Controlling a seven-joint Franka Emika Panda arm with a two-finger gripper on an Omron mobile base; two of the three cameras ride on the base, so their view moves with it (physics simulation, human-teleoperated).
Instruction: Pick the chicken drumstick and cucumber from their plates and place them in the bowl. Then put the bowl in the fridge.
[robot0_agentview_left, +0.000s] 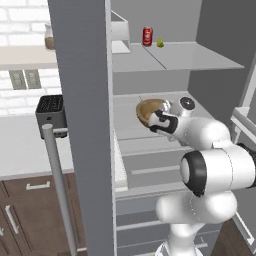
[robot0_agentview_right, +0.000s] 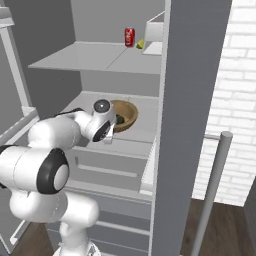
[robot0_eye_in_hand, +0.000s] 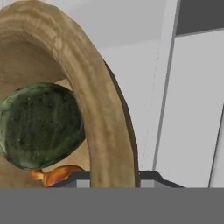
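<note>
The tan wooden bowl (robot0_agentview_left: 148, 108) (robot0_agentview_right: 128, 113) rests on the middle shelf (robot0_agentview_left: 150, 137) inside the open fridge (robot0_agentview_right: 120, 60). My gripper (robot0_agentview_left: 154, 121) (robot0_agentview_right: 115, 120) (robot0_eye_in_hand: 114, 180) is shut on the bowl's near rim (robot0_eye_in_hand: 101, 109), with one finger tip on each side of it. In the hand view the dark green cucumber (robot0_eye_in_hand: 39, 124) lies inside the bowl. The orange-brown chicken drumstick (robot0_eye_in_hand: 59, 174) peeks out beneath it. The plates are out of view.
The grey fridge door (robot0_agentview_left: 85, 125) (robot0_agentview_right: 192, 100) stands open beside the shelves, its bar handle (robot0_agentview_left: 57, 185) (robot0_agentview_right: 215, 185) towards me. A red can (robot0_agentview_left: 147, 36) (robot0_agentview_right: 129, 37) and a small pear (robot0_agentview_left: 160, 42) sit on the upper shelf. Drawers lie below. A black toaster (robot0_agentview_left: 51, 111) stands on the counter.
</note>
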